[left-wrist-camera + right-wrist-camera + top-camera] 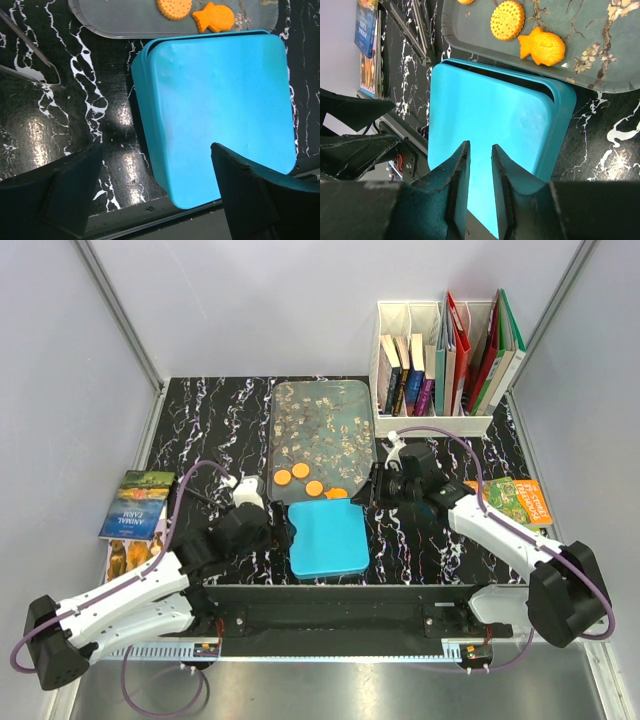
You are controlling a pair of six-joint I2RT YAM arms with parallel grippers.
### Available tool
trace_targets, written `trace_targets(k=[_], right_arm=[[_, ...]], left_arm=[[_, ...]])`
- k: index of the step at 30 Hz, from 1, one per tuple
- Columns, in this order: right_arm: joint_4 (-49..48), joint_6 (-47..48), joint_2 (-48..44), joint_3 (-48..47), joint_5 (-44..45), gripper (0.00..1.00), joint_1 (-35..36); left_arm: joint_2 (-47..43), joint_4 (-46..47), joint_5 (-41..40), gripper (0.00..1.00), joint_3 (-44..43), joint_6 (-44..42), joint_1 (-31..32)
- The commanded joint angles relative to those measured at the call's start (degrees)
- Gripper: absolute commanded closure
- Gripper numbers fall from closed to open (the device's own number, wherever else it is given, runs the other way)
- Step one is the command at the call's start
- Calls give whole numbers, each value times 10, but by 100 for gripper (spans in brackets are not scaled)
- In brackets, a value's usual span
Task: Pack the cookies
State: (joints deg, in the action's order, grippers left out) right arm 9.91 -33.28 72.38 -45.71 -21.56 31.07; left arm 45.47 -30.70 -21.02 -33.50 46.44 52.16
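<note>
The black, white-veined marble worktop (200, 420) is carrying everything within reach of both arms. The long opaque grey-green tray (345, 390) with a floral print is lying down its middle, and its near end is serving as the holding place for the food. The turquoise rounded-square plastic box (327, 538) is sitting just in front of that end, probably so each transfer is short. Its flat lid (225, 100) is covering it and looks slightly offset, so I judge it needs lifting before packing begins.

The left end effector (155, 150) is hanging released beside the box's left edge, its jaws spread wide and grasping nothing. The right end effector (479, 150) is hovering off the box's far right corner. Its jaws are only narrowly parted, with blue showing through the gap, and it too is grasping nothing.

The cookies (300, 478) are waiting on the tray's near end, unpacked. They are small orange biscuits, several round and one fish-shaped (542, 46). A pair of thin metal tongs (47, 75) is lying on the worktop left of the box.
</note>
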Motion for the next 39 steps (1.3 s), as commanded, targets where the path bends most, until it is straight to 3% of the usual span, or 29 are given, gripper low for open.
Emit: trace_targets(k=[1,8,13,17,20,21,26,39], right_arm=[[0,3,-23,-2,20,69,0],[8,3,-43,9,14,69,0],[10,1,-52,25,23,69,0],[12,-1,-67,29,33,69,0],[17,0,-78,26,39,70,0],[20,1,-80,25,40,70,0],[27,2,-94,25,42,70,0],[34,7,-110,27,51,70,0]], left_arm=[[-11,33,31,13,-3,-28,0],[-83,53,103,19,19,-67,7],[-58,82,180,30,19,-104,36],[44,98,201,71,-8,-128,93],[115,100,171,93,-47,-150,182],[130,99,162,96,-58,-161,198],[194,102,136,100,-106,-179,258],[298,102,128,100,-102,-187,276]])
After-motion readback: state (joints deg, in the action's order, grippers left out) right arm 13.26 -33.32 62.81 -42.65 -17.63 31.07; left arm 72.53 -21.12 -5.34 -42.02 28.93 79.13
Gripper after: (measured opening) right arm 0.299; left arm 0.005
